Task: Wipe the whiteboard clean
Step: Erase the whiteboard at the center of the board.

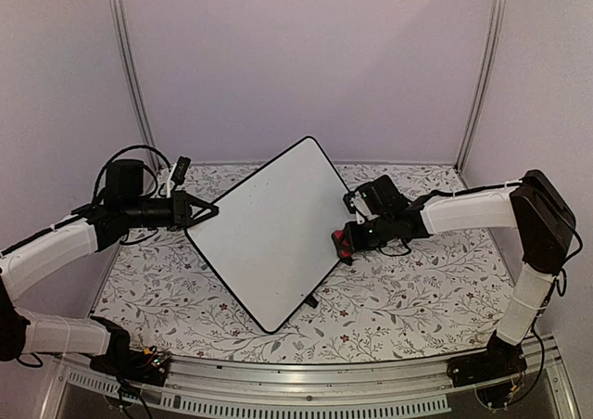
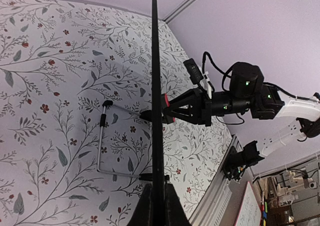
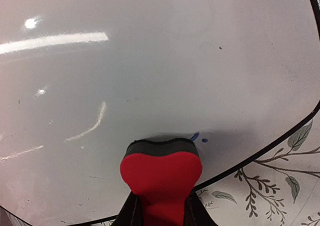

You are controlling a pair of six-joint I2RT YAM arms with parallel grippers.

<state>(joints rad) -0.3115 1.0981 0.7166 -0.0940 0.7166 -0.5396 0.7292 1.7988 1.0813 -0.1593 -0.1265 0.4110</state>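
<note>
The board (image 1: 269, 238) stands tilted on its wire stand (image 2: 102, 146), caught between both arms. The left gripper (image 1: 209, 211) is clamped tight on the board's edge, and in that wrist's view the black frame runs straight out from between its fingers. On the other side, the right gripper (image 3: 160, 213) is closed around the red eraser (image 3: 161, 168). Its dark felt is pressed against the board right in front of the fingers, close to the edge nearest that hand.

We judge the job nearly done. Almost all the surface ahead of the eraser reads clean white, with only glare and a few faint smears. What's left is a small blue mark (image 3: 196, 136) just past the eraser's right corner, and a tiny dark speck (image 3: 220, 48) further ahead and to the right. A short wipe toward the right of the hand should take the blue.

We see no containers anywhere on the floral table (image 1: 417, 298).
</note>
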